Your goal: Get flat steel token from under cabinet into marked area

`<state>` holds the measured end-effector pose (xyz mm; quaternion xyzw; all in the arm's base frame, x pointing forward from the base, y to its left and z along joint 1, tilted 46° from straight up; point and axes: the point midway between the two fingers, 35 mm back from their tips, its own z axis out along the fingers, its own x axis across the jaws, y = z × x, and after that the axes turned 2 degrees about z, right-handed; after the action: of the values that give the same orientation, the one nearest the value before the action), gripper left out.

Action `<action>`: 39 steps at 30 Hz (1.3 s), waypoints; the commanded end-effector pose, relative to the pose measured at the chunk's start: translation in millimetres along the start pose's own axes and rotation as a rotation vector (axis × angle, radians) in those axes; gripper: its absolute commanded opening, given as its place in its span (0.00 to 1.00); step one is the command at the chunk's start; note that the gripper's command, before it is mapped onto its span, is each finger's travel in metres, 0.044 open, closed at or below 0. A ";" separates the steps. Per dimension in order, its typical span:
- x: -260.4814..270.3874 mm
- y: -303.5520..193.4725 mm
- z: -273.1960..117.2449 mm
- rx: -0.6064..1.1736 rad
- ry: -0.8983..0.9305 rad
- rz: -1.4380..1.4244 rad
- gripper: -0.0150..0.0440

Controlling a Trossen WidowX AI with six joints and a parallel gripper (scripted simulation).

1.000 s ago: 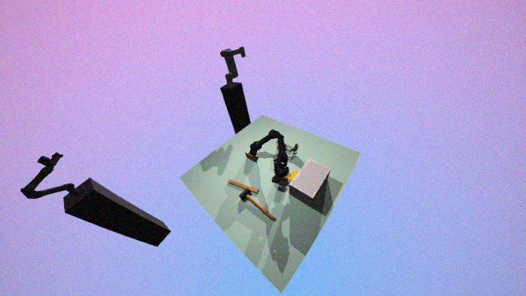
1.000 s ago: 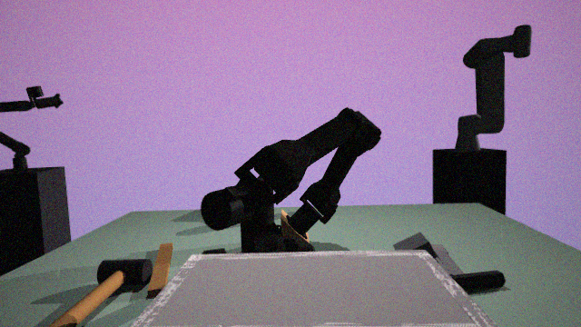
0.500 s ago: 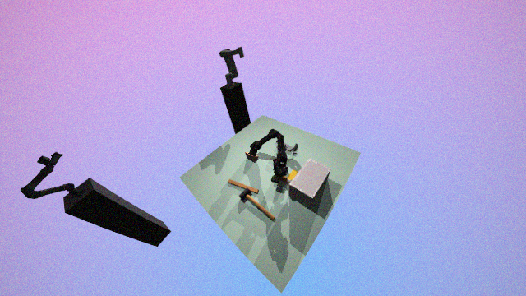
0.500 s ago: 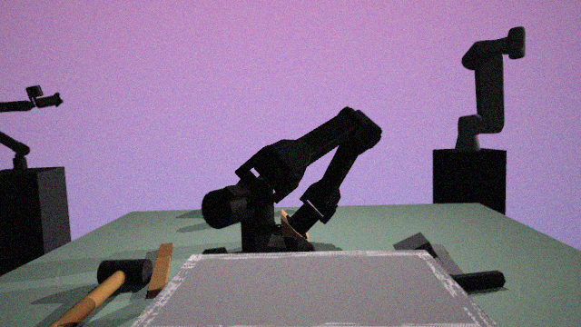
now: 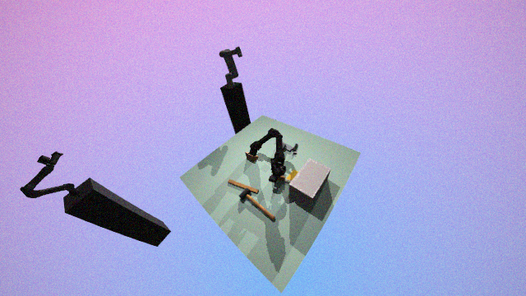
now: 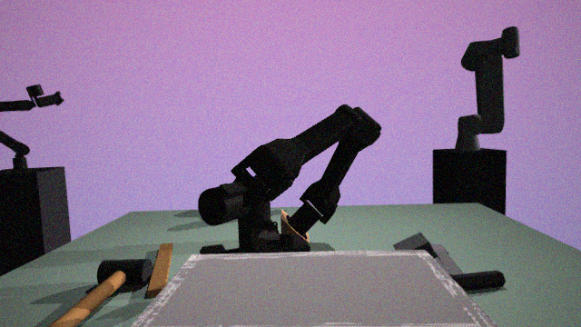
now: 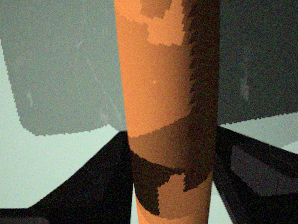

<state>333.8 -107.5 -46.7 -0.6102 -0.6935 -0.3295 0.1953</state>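
Note:
The cabinet (image 5: 310,178) (image 6: 318,291) stands at the right of the top view; its pale top fills the lower middle of the exterior view. My gripper (image 5: 279,178) (image 7: 165,136) is shut on a round orange-brown wooden handle (image 7: 160,90), beside the cabinet's front. The handle runs up out of the wrist view, so its far end is hidden there. A yellow patch (image 5: 292,175) shows between the gripper and the cabinet; I cannot tell whether it is the marked area. The steel token is not visible in any view, and the vent slots are hidden.
A black-headed hammer (image 5: 260,207) (image 6: 124,272) and a flat wooden bar (image 5: 243,186) (image 6: 160,270) lie on the table to one side. A grey tool with a black handle (image 6: 481,280) lies on the other side. Two other arms stand on black pedestals beyond the table.

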 end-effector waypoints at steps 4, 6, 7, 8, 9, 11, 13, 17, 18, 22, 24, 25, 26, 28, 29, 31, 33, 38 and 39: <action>0.1 -9.5 0.7 0.002 0.002 -0.004 0.25; -0.3 -12.2 0.7 0.002 0.002 -0.004 0.25; -0.4 -13.6 0.7 0.002 0.002 -0.004 0.25; -0.6 -15.0 0.7 0.002 0.002 -0.004 0.25; -0.8 -16.3 0.7 0.002 0.002 -0.004 0.25; -1.1 -19.0 0.7 0.002 0.002 -0.004 0.25; -1.5 -21.8 0.7 0.002 0.002 -0.004 0.25; -2.2 -27.6 0.8 0.002 0.002 -0.004 0.25; -2.4 -29.0 0.8 0.003 0.002 -0.004 0.25; -3.1 -34.9 0.8 0.003 0.002 -0.004 0.25; -3.5 -37.8 0.8 0.003 0.001 -0.003 0.25; -3.7 -39.3 0.8 0.003 0.001 -0.003 0.25; -3.9 -40.9 0.8 0.003 0.001 -0.003 0.25; -4.2 -44.0 0.7 0.003 0.001 -0.003 0.25; -4.4 -45.6 0.7 0.003 0.001 -0.003 0.25; -4.8 -48.7 0.7 0.003 0.001 -0.003 0.25; -5.2 -51.7 0.7 0.003 0.001 -0.003 0.25; -6.2 -59.8 0.7 0.004 0.001 -0.003 0.25; -6.4 -61.5 0.7 0.004 0.001 -0.003 0.25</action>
<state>280.2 -114.7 -63.7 -0.6103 -0.6941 -0.3280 0.1953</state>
